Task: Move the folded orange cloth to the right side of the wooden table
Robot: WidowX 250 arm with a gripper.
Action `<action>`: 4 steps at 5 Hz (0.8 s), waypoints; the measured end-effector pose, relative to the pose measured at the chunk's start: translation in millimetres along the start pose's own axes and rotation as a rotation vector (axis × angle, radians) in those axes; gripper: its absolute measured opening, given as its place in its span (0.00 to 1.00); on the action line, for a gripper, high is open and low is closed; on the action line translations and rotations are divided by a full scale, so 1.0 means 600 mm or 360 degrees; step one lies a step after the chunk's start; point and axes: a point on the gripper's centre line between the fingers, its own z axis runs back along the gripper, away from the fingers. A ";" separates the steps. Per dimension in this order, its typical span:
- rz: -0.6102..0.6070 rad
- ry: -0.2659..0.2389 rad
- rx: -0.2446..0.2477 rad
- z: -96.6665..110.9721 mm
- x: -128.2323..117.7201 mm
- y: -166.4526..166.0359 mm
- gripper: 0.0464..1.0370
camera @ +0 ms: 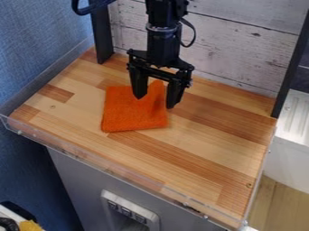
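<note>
My black gripper hangs from the top of the view over the wooden surface, its two fingers spread apart. Below and between them lies an orange cloth, roughly square, toward the back left of the surface. The left finger overlaps the cloth's upper part in view, and the right finger is at its right edge. Part of the cloth near its top edge rises between the fingers. Whether the fingertips touch the cloth, I cannot tell.
The wooden surface has a clear raised rim along its front. Whitewashed boards stand behind, between dark upright posts. A blue wall is at the left, and a white fixture stands at the right.
</note>
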 end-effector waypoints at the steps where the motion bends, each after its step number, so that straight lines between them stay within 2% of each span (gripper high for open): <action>1: -0.0063 -0.0002 0.0000 0.000 0.000 0.000 0.96; 2: -0.0208 -0.0031 0.0006 -0.004 0.003 0.001 0.96; 4: -0.0500 -0.0210 0.0048 0.005 0.019 0.026 0.96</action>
